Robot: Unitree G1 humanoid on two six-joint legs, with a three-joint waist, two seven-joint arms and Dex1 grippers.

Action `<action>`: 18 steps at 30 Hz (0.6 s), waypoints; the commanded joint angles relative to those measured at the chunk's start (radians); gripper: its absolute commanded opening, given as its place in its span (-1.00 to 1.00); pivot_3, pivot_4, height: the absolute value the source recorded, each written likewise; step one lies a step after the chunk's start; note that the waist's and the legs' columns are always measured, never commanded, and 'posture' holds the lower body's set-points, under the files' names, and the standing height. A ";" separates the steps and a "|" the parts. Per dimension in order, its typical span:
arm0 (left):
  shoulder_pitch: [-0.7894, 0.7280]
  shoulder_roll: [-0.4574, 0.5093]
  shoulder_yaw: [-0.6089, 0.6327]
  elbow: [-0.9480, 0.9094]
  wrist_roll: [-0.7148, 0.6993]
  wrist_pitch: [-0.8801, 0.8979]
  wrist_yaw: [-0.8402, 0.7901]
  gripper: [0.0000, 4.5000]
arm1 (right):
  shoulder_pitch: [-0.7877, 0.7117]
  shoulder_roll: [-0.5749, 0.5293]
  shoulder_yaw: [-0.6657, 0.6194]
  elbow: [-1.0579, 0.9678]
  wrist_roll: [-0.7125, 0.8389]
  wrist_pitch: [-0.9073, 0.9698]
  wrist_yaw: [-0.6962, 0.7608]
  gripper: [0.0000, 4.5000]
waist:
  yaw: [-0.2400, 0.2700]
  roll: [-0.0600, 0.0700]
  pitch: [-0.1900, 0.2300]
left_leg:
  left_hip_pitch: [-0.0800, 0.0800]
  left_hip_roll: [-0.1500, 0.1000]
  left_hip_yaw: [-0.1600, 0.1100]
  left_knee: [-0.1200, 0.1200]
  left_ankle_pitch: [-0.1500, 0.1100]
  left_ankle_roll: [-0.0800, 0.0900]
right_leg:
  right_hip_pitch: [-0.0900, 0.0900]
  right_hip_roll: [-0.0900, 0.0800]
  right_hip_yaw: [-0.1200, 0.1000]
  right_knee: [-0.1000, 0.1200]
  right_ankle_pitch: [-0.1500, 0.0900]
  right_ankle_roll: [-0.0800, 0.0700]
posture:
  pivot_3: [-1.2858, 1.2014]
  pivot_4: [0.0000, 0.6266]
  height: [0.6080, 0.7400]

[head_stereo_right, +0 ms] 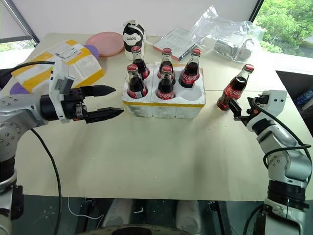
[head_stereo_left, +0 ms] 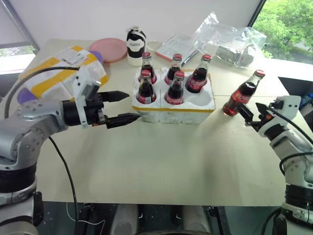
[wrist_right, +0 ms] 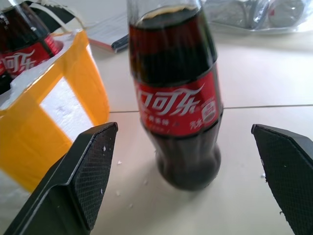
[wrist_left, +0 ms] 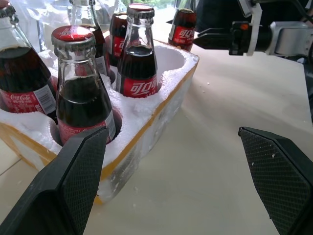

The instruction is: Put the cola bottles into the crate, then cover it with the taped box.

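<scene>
Left hand, fingers spread, empty, beside crate holding five bottles. Right hand, spread, just short of sixth bottle on surface. Taped box far left.

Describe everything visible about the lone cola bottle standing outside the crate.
The lone cola bottle is small clear glass, filled with dark cola, with a red cap and a red label with white lettering. It stands upright on the pale tabletop, to the right of the crate and apart from it. The right gripper is open just in front of it, its fingers either side of the bottle's base without touching. White crumbs lie around its foot.
</scene>
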 commanded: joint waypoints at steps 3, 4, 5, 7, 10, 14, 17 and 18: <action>-0.004 0.012 0.028 -0.049 -0.055 0.005 0.029 0.98 | -0.050 -0.018 0.000 0.057 -0.030 -0.051 0.040 1.00 | 0.000 0.000 0.000 | 0.000 0.000 0.000 0.000 0.000 0.000 | 0.000 0.000 0.000 0.000 0.000 0.000 | 0.03 -0.52 1.00; -0.004 0.014 0.026 -0.052 -0.063 0.005 0.033 0.98 | -0.068 -0.015 0.007 0.077 -0.038 -0.058 0.040 1.00 | -0.002 0.000 0.000 | 0.000 0.000 0.000 0.000 0.000 0.000 | 0.000 0.000 0.000 0.000 0.000 0.000 | 0.03 -0.52 1.00; -0.004 0.016 0.024 -0.054 -0.069 0.006 0.037 0.98 | -0.085 -0.012 0.014 0.096 -0.047 -0.065 0.041 1.00 | -0.003 0.000 0.000 | 0.000 0.000 0.000 0.000 0.000 0.000 | 0.000 0.000 0.000 0.000 0.000 0.000 | 0.03 -0.52 1.00; -0.007 0.017 0.022 -0.057 -0.079 0.008 0.044 0.98 | -0.115 -0.007 0.028 0.139 -0.065 -0.084 0.046 1.00 | -0.005 0.000 0.000 | 0.000 0.000 0.001 0.000 0.000 0.000 | 0.000 0.000 0.000 0.000 0.000 0.000 | 0.03 -0.52 1.00; -0.014 0.014 0.018 -0.060 -0.093 0.010 0.053 0.98 | -0.164 -0.004 0.047 0.218 -0.094 -0.122 0.056 1.00 | -0.007 0.001 0.000 | 0.000 0.000 0.001 0.000 0.000 0.000 | 0.000 0.000 0.000 0.000 0.000 0.000 | 0.03 -0.52 1.00; -0.017 0.015 0.010 -0.062 -0.102 0.006 0.061 0.98 | -0.231 -0.007 0.063 0.327 -0.124 -0.170 0.066 1.00 | -0.006 0.001 0.000 | 0.000 0.000 0.002 0.000 0.000 0.000 | 0.000 0.000 0.000 0.000 0.000 0.000 | 0.03 -0.52 1.00; -0.017 0.016 0.006 -0.062 -0.101 -0.002 0.064 0.98 | -0.269 -0.010 0.065 0.400 -0.138 -0.201 0.071 1.00 | -0.005 0.001 0.000 | 0.000 0.000 0.002 0.000 0.000 0.000 | 0.000 0.000 0.000 0.000 0.000 0.000 | 0.03 -0.52 1.00; -0.017 0.016 0.005 -0.062 -0.101 -0.003 0.066 0.98 | -0.276 -0.010 0.065 0.417 -0.142 -0.211 0.074 1.00 | -0.005 0.001 0.000 | 0.000 0.000 0.002 0.000 0.000 0.000 | 0.000 0.000 0.000 0.000 0.000 0.000 | 0.03 -0.52 1.00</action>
